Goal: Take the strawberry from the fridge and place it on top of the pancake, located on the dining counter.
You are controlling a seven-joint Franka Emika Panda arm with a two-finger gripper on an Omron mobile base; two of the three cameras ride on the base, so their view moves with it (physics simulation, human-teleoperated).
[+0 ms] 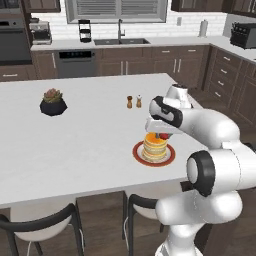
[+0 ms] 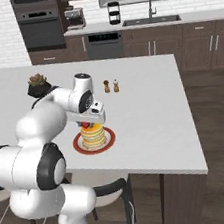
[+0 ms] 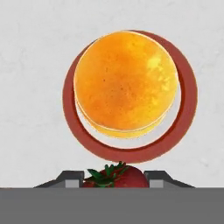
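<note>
Strawberry (image 3: 120,177): bright red, green leafy cap. Pancake (image 3: 126,83): orange top, mottled, golden-yellow sides. Plate (image 3: 186,111): red-brown rim. Dining counter (image 1: 75,145): white, faintly marbled. Stools (image 1: 42,225): dark backs.

One pancake (image 1: 155,145) stack on one red plate (image 1: 170,156), one strawberry (image 3: 118,177) at the jaws — all over a single white tabletop (image 1: 75,145). Two small shakers (image 1: 134,102) stand side by side near the middle, and one potted plant (image 1: 53,102) sits farther off. Two dark-backed stools (image 1: 45,227) are tucked along the near edge. On the back wall: one sink tap (image 1: 120,28), one window (image 1: 116,10), one coffee machine (image 1: 40,31) — and one wall oven (image 2: 39,23).
</note>
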